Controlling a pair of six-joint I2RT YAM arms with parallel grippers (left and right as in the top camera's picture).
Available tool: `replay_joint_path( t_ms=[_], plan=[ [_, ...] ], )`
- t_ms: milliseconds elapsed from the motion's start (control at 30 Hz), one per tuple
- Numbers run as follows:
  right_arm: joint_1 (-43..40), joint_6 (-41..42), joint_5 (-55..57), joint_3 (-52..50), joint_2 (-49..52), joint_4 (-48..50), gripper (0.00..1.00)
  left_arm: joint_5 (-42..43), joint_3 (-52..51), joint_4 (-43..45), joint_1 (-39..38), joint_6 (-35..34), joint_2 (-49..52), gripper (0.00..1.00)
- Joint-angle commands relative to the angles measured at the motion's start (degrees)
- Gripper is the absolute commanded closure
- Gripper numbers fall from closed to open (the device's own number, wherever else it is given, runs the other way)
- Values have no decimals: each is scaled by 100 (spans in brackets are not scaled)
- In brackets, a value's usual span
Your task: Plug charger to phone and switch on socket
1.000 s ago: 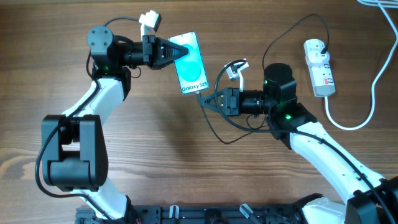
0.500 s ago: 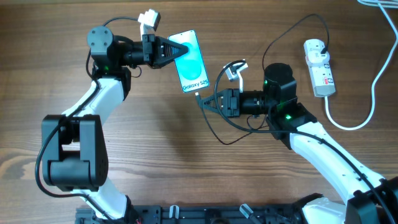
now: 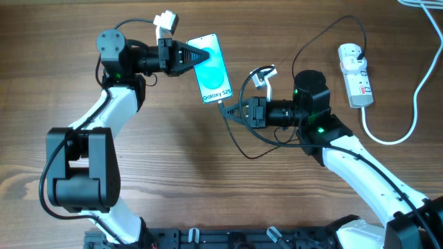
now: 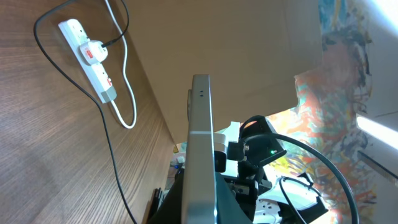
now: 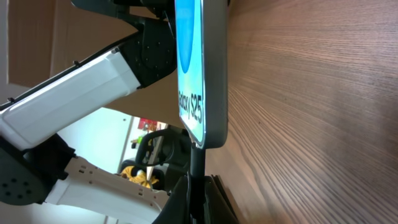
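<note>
Right gripper (image 3: 232,113), clamped on the connector of the charger (image 3: 222,107), holds it at the lower end of the phone (image 3: 213,72). The left gripper (image 3: 196,57) clamps the phone in the air above the table. Seating it likely needs a straight push along the phone, with the connector square to the port.
</note>
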Motion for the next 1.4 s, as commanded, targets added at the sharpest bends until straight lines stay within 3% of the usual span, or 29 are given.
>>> replay_joint_path(
  t_ms=[0, 1367],
  plan=[
    [-17, 42, -63, 68, 0, 50, 96, 92, 44, 44, -4, 50, -76, 96],
    [-378, 186, 42, 68, 0, 334, 96, 197, 44, 42, -186, 46, -76, 96]
  ],
)
